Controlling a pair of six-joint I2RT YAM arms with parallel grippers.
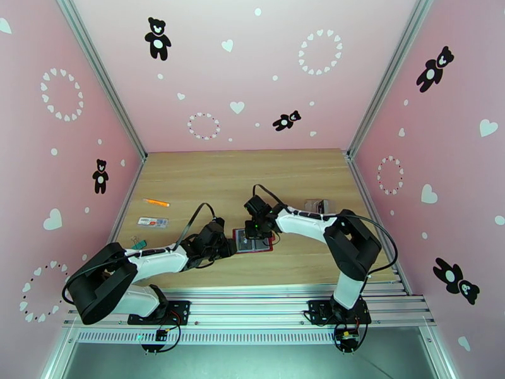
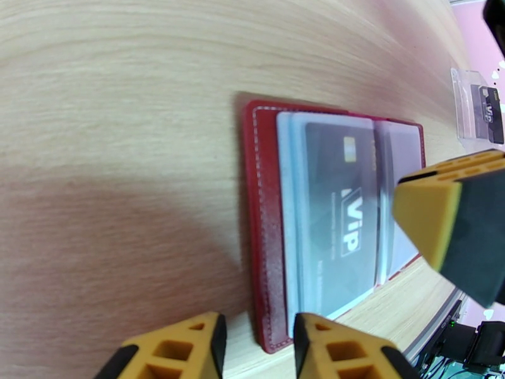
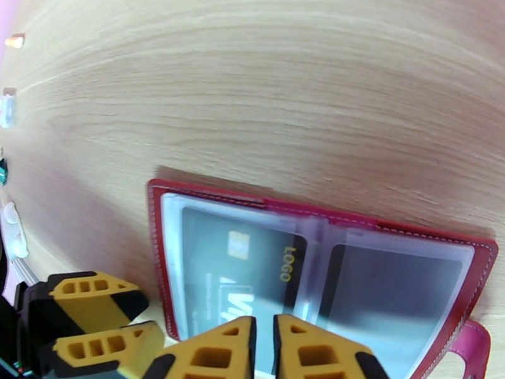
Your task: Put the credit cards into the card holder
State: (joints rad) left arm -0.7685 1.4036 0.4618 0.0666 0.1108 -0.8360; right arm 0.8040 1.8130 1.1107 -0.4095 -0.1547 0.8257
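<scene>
The dark-red card holder (image 1: 254,240) lies open on the table, its clear sleeves facing up. A dark credit card (image 2: 341,216) marked VIP sits inside the left sleeve (image 3: 233,266). Another dark card (image 3: 398,285) fills the right sleeve. My left gripper (image 2: 257,348) stands partly open at the holder's left edge, and the holder's corner lies between its fingers. My right gripper (image 3: 264,345) hovers over the middle of the holder, its fingers nearly touching, and I see nothing between them. From above, the left gripper (image 1: 228,246) and right gripper (image 1: 255,230) meet at the holder.
A clear plastic case (image 1: 315,204) with a dark card inside lies to the right behind the holder. At the table's left edge are a white-and-red strip (image 1: 153,222), an orange pen (image 1: 156,202) and a green clip (image 1: 137,242). Pink walls close in three sides.
</scene>
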